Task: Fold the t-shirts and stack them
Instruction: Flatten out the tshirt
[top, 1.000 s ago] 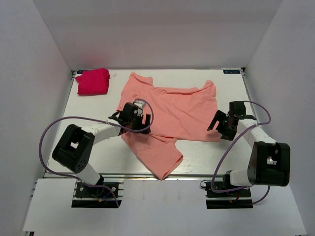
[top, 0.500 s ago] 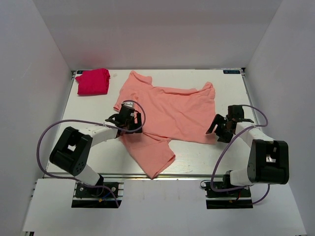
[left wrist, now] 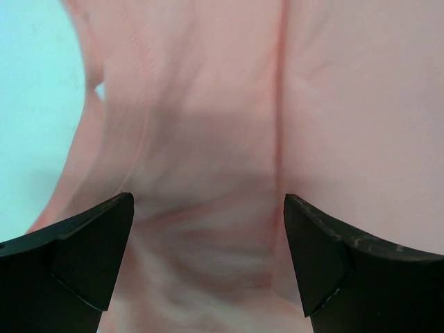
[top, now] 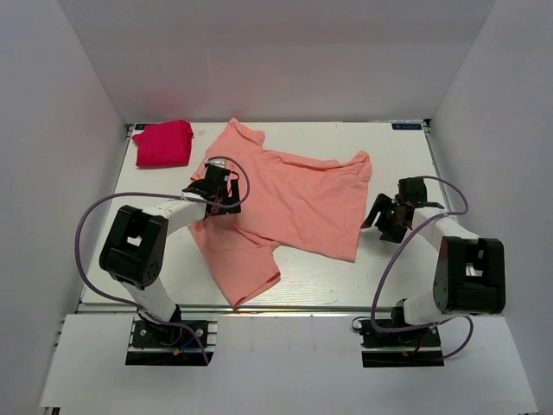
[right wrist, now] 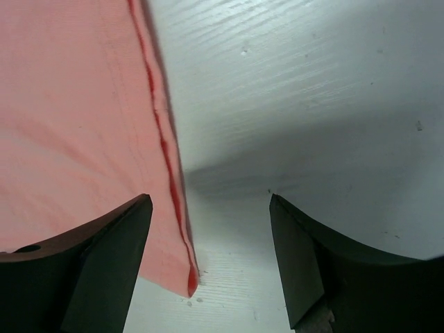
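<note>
Salmon t-shirt (top: 294,194): spread open and rumpled across the middle of the table (top: 393,272). One lobe of cloth is drawn toward the near edge, left of centre.
Right gripper (top: 378,218): held low just beside the right edge of the salmon t-shirt. Its fingers are spread and nothing is pinched. In the right wrist view the hem is seen running between them, with pink cloth on one side and bare table on the other.
Left gripper (top: 218,186): placed over the left part of the salmon t-shirt. Its fingers are spread wide, with wrinkled fabric seen between them. Whether the cloth is touched cannot be told.
Magenta-red t-shirt (top: 162,143): laid as a small folded bundle at the far-left corner, clear of the salmon t-shirt.
</note>
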